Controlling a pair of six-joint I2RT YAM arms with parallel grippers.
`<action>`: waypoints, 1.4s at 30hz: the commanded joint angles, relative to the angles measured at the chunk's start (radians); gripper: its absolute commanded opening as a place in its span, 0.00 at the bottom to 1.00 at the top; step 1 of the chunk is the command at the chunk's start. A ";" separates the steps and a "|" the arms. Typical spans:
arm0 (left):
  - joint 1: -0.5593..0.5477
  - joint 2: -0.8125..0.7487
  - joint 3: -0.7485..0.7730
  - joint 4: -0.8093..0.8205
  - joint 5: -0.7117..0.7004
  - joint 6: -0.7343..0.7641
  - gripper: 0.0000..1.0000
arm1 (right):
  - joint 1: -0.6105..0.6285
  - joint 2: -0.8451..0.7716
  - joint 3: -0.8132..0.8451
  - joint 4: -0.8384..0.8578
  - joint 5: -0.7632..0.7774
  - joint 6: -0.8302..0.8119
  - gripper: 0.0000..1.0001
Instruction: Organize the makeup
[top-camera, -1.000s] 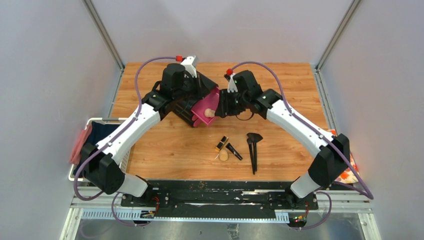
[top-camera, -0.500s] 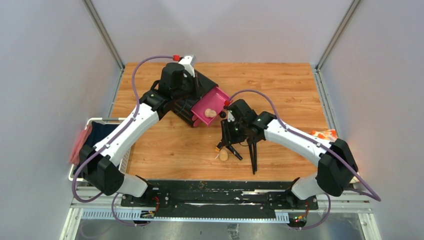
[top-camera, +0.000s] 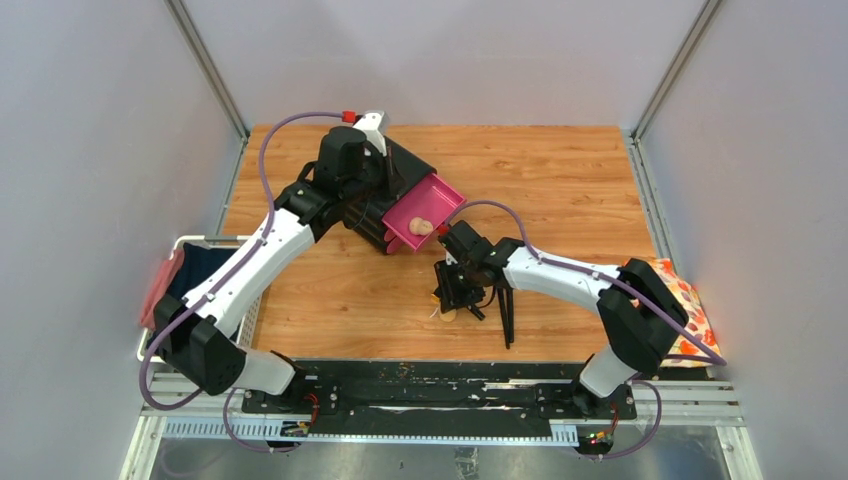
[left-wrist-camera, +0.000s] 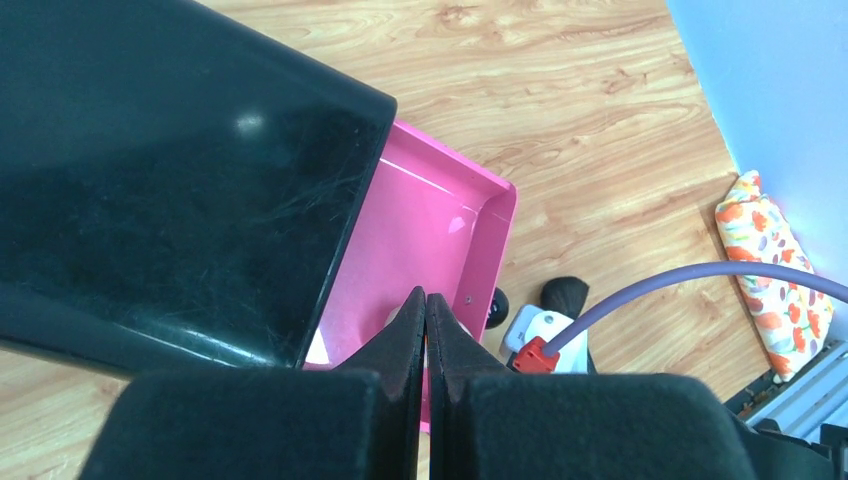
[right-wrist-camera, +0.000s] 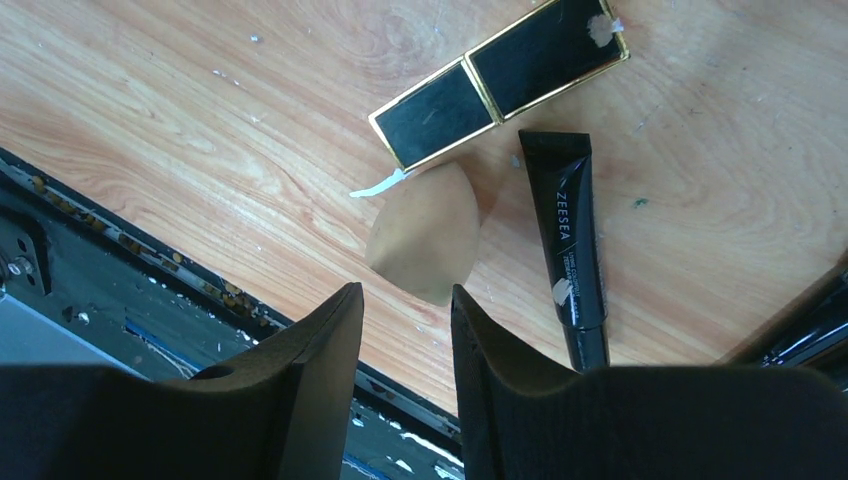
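Beige egg-shaped sponge (right-wrist-camera: 425, 235) lies just ahead of R fingers (right-wrist-camera: 320, 350), apart & empty, gap lined w/ it; L fingers (left-wrist-camera: 405, 335) together, farther off.

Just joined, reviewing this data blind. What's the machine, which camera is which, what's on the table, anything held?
A left arm and a right arm, both robotic, are bolted at the near edge of a wooden table. The wide picture is from a fixed camera above and behind them. The other two come from a camera on each wrist, looking past its own fingers. The left gripper is shut, with nothing seen in it, over the open pink drawer of a black box; one beige sponge lies in that drawer. The right gripper is open, holding nothing, poised over a second sponge, beside a black-and-gold case and a black tube. Some black brushes lie nearby.
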 joint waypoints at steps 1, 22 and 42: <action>-0.002 -0.039 -0.010 -0.003 -0.019 0.021 0.00 | 0.011 0.025 -0.019 0.028 0.037 0.009 0.41; 0.000 -0.078 -0.045 -0.002 -0.030 0.032 0.00 | 0.059 -0.077 -0.027 -0.047 0.101 0.032 0.00; 0.000 -0.072 -0.039 -0.003 -0.037 0.022 0.00 | -0.015 -0.099 0.451 -0.218 0.419 -0.158 0.00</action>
